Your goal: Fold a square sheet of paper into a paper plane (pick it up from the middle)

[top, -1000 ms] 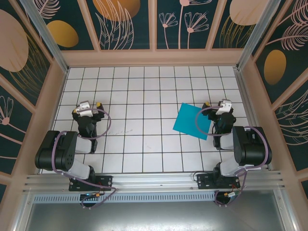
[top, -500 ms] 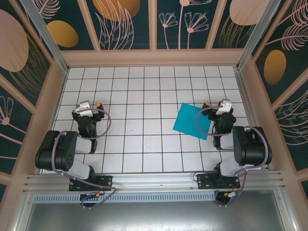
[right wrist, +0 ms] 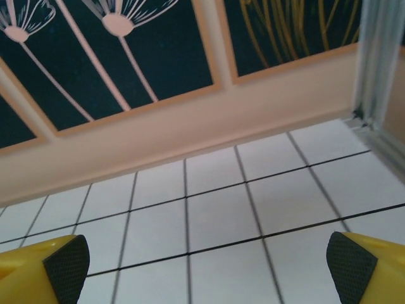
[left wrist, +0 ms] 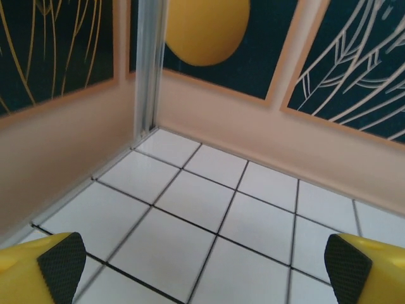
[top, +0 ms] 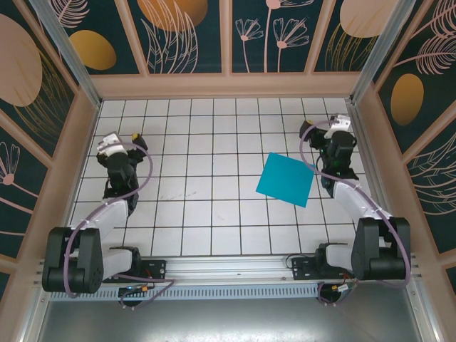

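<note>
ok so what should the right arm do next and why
Probably bring the right gripper in over the middle of the flat teal-blue square sheet of paper and lower it. Its jaws stand open and empty, it faces the back wall, and the sheet lies unfolded nearer it than the left gripper.

The surface point(top: 214, 142) is white, ruled into a grid by thin black lines. On it, the square sheet of paper point(top: 286, 179) is a plain teal-blue. The wall panels point(top: 192, 35) are dark blue-green, drawn over with pale pink leaves and flower stems, dotted with golden-orange ovals and framed in peach-coloured wood. The left arm point(top: 107, 214) and the right arm point(top: 360, 203) are black and white, with lilac cables point(top: 149, 168). The left arm's fingers point(left wrist: 16, 266) and the right arm's fingers point(right wrist: 389, 266) are bright yellow with black dimpled pads.
</note>
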